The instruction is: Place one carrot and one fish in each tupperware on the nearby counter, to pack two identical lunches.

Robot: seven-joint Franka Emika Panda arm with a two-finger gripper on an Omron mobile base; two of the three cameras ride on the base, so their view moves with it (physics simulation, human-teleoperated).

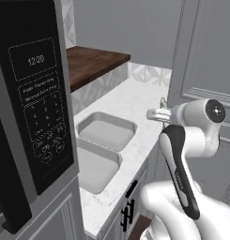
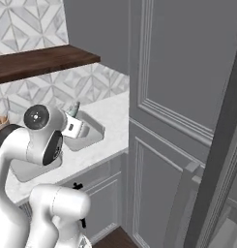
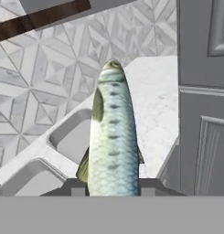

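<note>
Gripper point(image 3: 112, 188) — clamped on fish point(image 3: 112, 137)

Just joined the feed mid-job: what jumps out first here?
A silvery-green fish fills the hand view, gripped in the claw and pointing toward the white counter. Two grey tubs sit side by side there, both apparently bare, beside a black microwave at left.

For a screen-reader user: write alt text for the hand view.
A pale silvery-green fish stands lengthwise in the gripper, its far end pointing away from the camera. Beyond it, two empty grey tupperware containers sit on the white counter, with patterned wall tiles behind and a grey panelled door to the right.
</note>
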